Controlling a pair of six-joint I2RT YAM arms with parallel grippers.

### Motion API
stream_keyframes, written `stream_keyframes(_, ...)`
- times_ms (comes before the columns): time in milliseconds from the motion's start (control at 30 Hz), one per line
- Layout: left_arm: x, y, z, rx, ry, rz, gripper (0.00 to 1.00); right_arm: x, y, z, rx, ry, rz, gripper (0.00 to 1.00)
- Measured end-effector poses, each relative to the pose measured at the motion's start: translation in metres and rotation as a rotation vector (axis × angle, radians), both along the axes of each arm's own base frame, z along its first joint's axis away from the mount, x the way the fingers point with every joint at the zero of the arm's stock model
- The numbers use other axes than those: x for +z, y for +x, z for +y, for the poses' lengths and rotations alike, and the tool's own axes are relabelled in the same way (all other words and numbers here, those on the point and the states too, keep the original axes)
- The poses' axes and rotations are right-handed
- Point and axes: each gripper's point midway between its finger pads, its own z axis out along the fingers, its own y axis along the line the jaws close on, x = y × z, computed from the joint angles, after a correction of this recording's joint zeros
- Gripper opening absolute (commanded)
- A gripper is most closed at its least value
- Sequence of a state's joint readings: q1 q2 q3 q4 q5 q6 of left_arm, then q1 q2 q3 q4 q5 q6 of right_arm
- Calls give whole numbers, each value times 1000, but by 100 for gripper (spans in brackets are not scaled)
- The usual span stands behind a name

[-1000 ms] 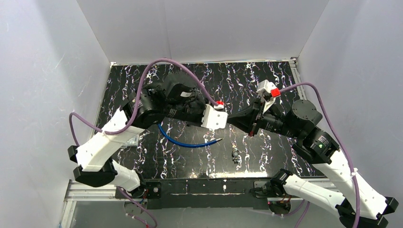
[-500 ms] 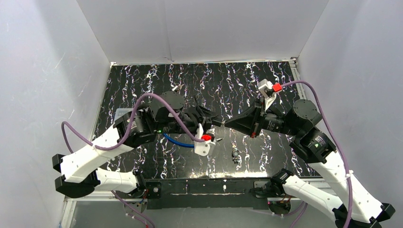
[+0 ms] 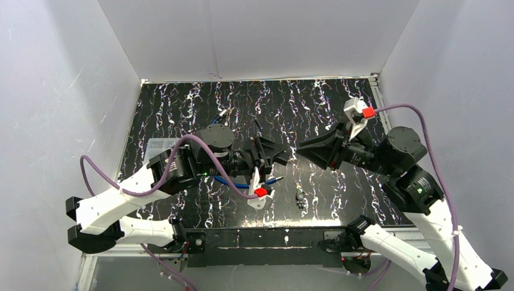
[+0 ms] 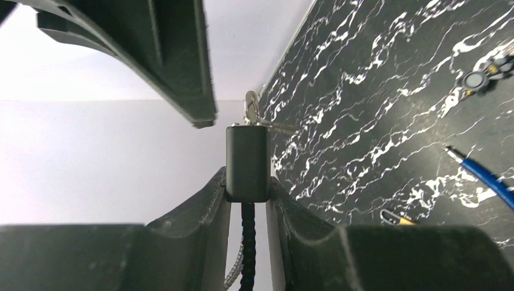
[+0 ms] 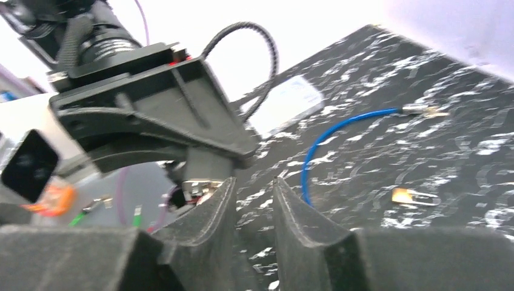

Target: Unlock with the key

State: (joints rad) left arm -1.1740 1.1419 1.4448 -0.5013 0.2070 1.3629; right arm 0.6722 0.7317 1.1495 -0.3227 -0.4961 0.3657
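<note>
Left pincer: clamping the black padlock, holding it raised above the bench.
Key: sticking out at the padlock's far end.
Right pincer: standing slightly apart, gripping nothing, facing the padlock closely.

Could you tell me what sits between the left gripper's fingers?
A black padlock, clamped by both fingers, a silver key in its far end; the left wrist view shows it.

Lock sits in the left gripper, key poking out its end; right gripper just to its right, cable on the table underneath.
</note>
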Motion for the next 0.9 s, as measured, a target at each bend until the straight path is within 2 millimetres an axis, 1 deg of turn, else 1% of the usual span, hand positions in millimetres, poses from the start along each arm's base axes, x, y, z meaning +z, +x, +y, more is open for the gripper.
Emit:
stream_keyframes(33, 0, -3, -1, -11, -3, 6, 0, 3, 4, -5, -35, -9, -39, 42)
stream_keyframes(100, -1, -8, -2, -22, -3, 27, 0, 6, 9, -12, -79, -30, -92, 55)
stream_keyframes(133, -2, -10, -3, -25, -3, 39, 0, 8, 9, -16, -91, -41, -117, 58)
stream_keyframes(267, -1, -12, -1, -20, -2, 71, 0, 15, 6, -22, -92, -74, -205, 64)
stream_keyframes(500, 0, -13, -1, -5, 2, 115, 0, 6, -9, -22, -6, -131, -305, 63)
stream_keyframes(567, 0, -12, -2, -2, 3, 124, 0, 7, -14, -22, 14, -135, -340, 62)
stream_keyframes(667, -2, -12, -4, 2, 11, 136, 0, 8, -22, -20, 53, -139, -392, 60)
stream_keyframes(767, -6, -11, -6, 6, 25, 147, 0, 6, -25, -15, 81, -150, -423, 55)
stream_keyframes(900, -10, -10, -7, 11, 39, 155, 0, 0, -28, -3, 122, -179, -462, 49)
